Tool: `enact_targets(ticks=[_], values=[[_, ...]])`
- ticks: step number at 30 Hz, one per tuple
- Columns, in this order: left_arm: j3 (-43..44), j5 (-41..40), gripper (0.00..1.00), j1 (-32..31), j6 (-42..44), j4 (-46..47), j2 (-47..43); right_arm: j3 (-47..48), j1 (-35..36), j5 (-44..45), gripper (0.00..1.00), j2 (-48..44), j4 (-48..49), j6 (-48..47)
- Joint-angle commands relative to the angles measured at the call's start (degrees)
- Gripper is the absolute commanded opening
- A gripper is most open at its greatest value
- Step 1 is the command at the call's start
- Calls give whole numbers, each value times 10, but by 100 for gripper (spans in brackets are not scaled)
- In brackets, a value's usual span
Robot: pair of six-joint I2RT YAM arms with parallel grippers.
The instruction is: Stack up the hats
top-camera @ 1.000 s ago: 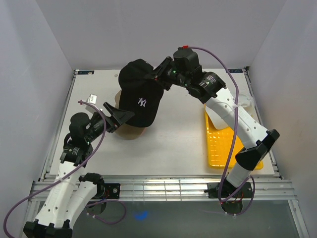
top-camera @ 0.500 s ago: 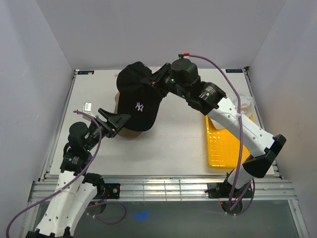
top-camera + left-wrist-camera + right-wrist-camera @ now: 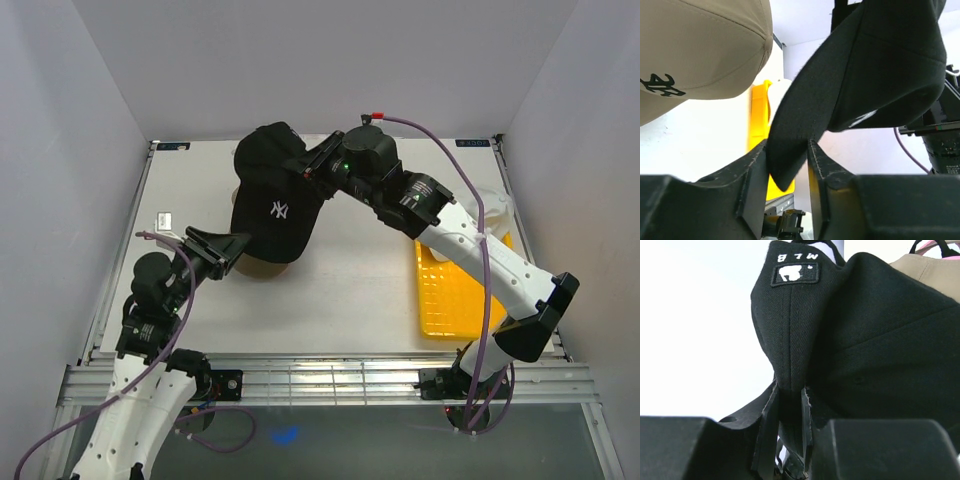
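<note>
Cap in the air: the black cap (image 3: 272,200) hangs off the table (image 3: 360,290), over its far-left part, directly above the tan cap (image 3: 700,45).
Right gripper: the right gripper (image 3: 308,165) is pinched tight on the rear seam of the black cap, just under the small MLB patch, with fabric bunched between the pads.
Left gripper: the left gripper (image 3: 787,150) has its fingers on either side of the brim tip, and both pads look to be touching it, so I read it as pinching the brim.
Why two grips: I think the rear hold carries the weight while the brim hold stops the soft crown from swinging or folding. That would let the cap come down square onto the one beneath.
Heading: the brim points to the table's near-left corner, toward the left arm. The back faces the far edge, and the white front mark shows on top.
Long axis: back to brim it runs on a slant from the far edge down toward the near-left corner. The brim end looks lower than the back.
Stack below: the tan cap sits on the table, and a sliver of pink cap (image 3: 940,247) shows behind it. I cannot tell how those two are nested.
Remaining cap: the white cap (image 3: 497,215) lies by the right edge, at the far end of the yellow tray (image 3: 445,300), well apart from the others.
</note>
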Motion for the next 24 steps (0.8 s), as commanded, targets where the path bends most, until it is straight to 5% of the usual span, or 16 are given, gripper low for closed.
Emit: enact_targets(ticks=[1,12,14,15,24], values=[[37,-26,42,-2,-2,-21,8,14,5,18,8,-2,21,-13],[98,-58,23,-2,-10,-92,74,83,4,33,8,49,-47,-92],[109,-61,15,-2,-26,-112,82,115,4,42,8,75,-82,-121],[115,-65,2,-2,-34,-125,87,136,4,43,8,83,-88,-133],[116,-29,0,-2,-120,-95,113,162,-13,50,8,113,-112,-218]])
